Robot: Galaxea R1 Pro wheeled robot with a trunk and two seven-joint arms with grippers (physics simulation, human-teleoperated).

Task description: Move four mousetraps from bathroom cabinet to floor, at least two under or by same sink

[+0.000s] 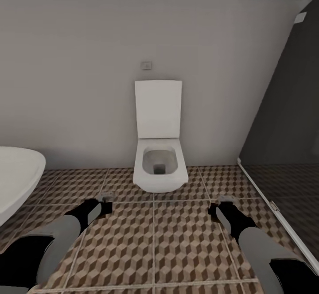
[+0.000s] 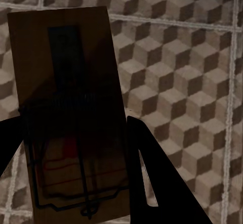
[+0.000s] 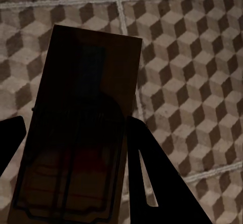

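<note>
I am gripping a mousetrap [image 2: 71, 113] in my left gripper [image 1: 103, 203] and another mousetrap [image 3: 81, 128] in my right gripper [image 1: 220, 205]; neither is resting on the floor [image 1: 155, 241] yet.

Cut off at the head view's left edge: white oval sink [image 1: 15, 179]. Running past the wrist views' edges: dark-brown wooden mousetrap boards [image 2: 71, 107] [image 3: 81, 133], their metal parts too dark to make out.

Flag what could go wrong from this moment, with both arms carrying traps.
Each gripper, left and right, holds a mousetrap above the bathroom floor; releasing here risks a bounce or flip. The robot faces the toilet, so traps set down here may not count as next to the sink.
</note>
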